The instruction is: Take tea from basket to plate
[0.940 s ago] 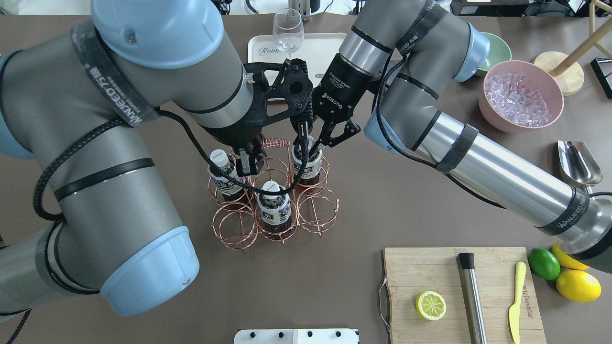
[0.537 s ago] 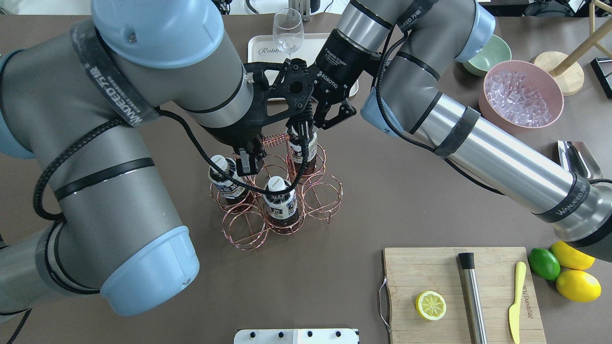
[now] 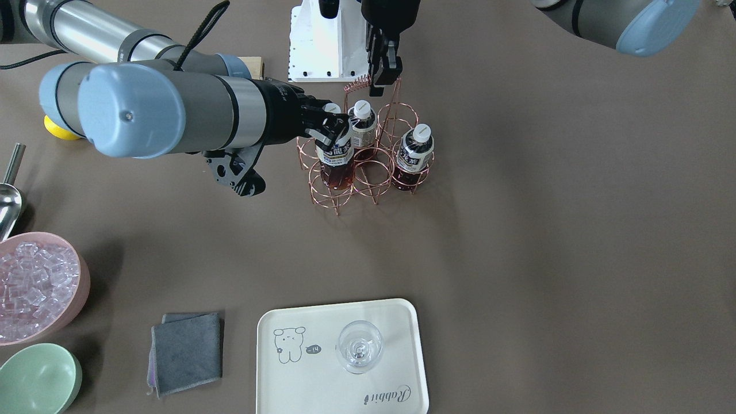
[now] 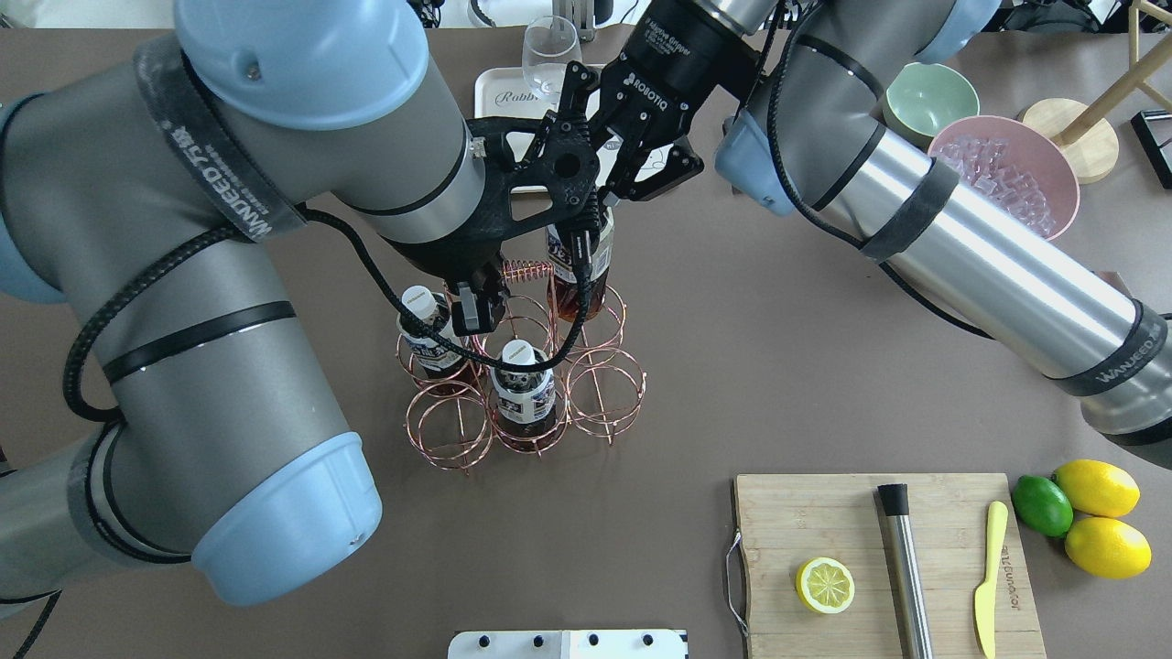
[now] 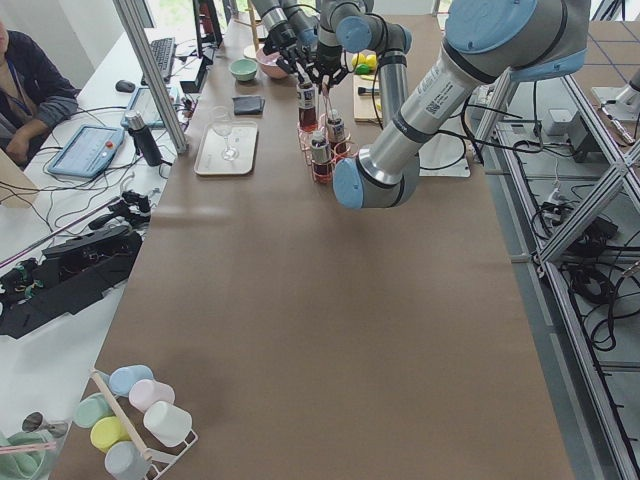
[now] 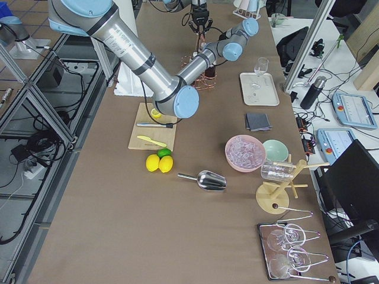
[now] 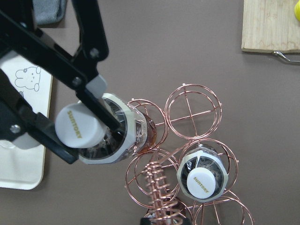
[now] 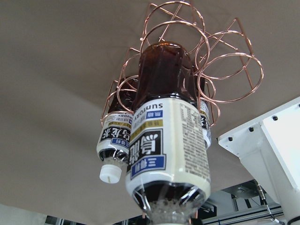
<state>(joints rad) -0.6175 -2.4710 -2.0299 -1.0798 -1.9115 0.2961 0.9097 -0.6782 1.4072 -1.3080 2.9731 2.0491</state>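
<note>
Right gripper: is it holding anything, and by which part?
The right gripper holds a tea bottle by its neck, just under the white cap.

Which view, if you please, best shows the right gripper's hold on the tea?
Left wrist-mounted: the right gripper clamps the tea near its top. Front-facing shows this smaller; overhead mostly hides it.

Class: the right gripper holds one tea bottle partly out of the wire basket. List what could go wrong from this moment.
1. The held tea hangs tilted with its base at the basket rings. It may snag the wire and jerk the basket, although the left gripper holds the handle.
2. The right gripper pinches only the neck, so the bottle could swing or slip.
3. A wine glass stands on the plate; setting down too close may topple it.
</note>
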